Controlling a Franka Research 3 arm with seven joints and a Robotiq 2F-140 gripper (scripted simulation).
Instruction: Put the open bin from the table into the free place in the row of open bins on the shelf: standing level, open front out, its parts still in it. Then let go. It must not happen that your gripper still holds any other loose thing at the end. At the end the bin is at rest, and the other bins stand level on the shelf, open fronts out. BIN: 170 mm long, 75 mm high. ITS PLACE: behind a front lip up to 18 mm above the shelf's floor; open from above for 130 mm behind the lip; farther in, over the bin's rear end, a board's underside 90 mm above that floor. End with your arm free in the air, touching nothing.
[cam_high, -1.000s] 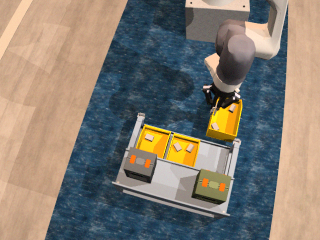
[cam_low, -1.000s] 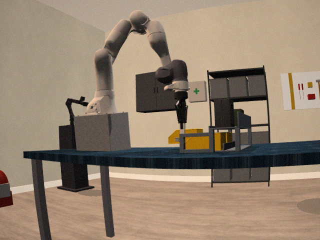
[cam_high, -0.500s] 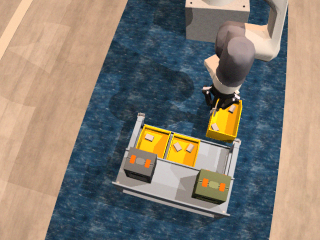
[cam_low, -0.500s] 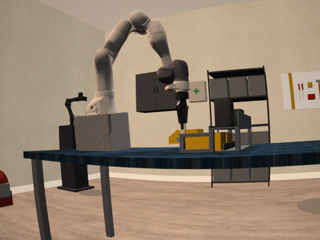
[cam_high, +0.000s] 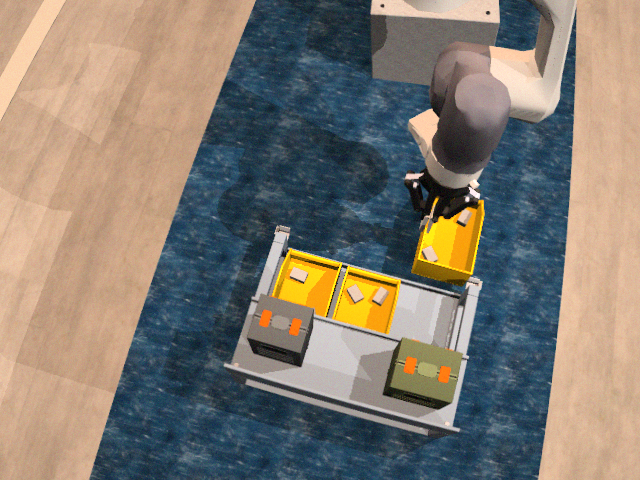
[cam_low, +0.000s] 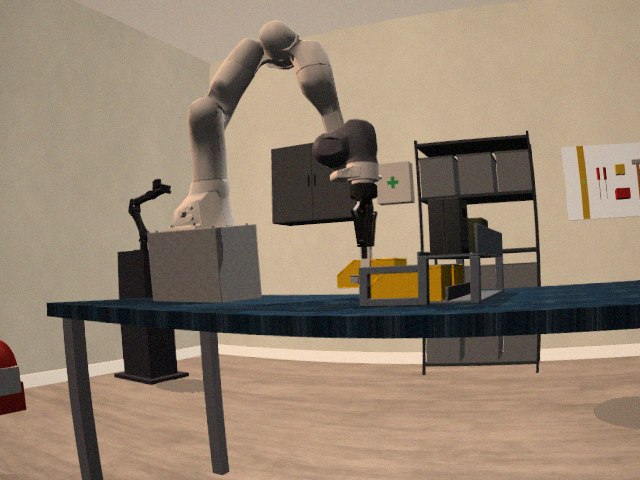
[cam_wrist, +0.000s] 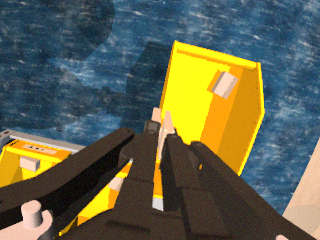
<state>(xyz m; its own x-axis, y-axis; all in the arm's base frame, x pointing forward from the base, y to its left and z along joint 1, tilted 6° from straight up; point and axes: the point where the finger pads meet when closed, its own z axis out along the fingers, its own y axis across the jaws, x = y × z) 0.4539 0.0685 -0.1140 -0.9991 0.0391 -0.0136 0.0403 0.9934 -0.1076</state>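
My gripper (cam_high: 427, 223) (cam_low: 365, 258) (cam_wrist: 159, 120) is shut on the left side wall of the yellow open bin (cam_high: 448, 242) (cam_low: 348, 273) (cam_wrist: 187, 85). The bin hangs above the table, looks about level in the exterior view, and has its low open front toward the robot base. Two small parts show in it, one near the front (cam_high: 464, 217) (cam_wrist: 225, 85) and one near the rear (cam_high: 430, 254). The free place (cam_high: 423, 311) is at the right end of the shelf row. In the top view the bin's rear end is before the shelf's front edge, its rear right corner close to the right post.
Two yellow bins (cam_high: 308, 284) (cam_high: 366, 302) with parts stand in the row, left of the free place. The shelf's right post (cam_high: 471, 297) bounds that place. A grey case (cam_high: 281, 330) and a green case (cam_high: 423, 372) stand on the upper board (cam_high: 341, 351) behind.
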